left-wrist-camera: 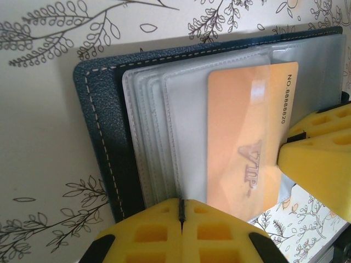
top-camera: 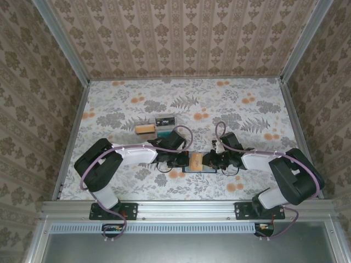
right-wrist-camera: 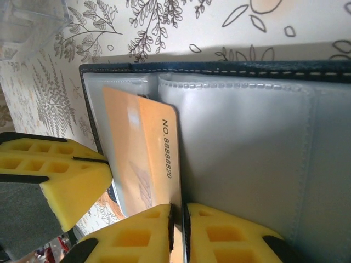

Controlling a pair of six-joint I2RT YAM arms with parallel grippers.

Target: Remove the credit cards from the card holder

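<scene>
Plastic box [top-camera: 156, 127] behind card holder [left-wrist-camera: 97, 142]

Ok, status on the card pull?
Left gripper shut, against the edge of the card holder. Right gripper a slit apart at the edge of the credit card, grip unclear. Card partway out of its sleeve. Nothing in the way.

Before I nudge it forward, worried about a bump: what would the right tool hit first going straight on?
The card: its edge sits at the fingertips of the right tool, with the holder just behind. Depth is unclear.
</scene>
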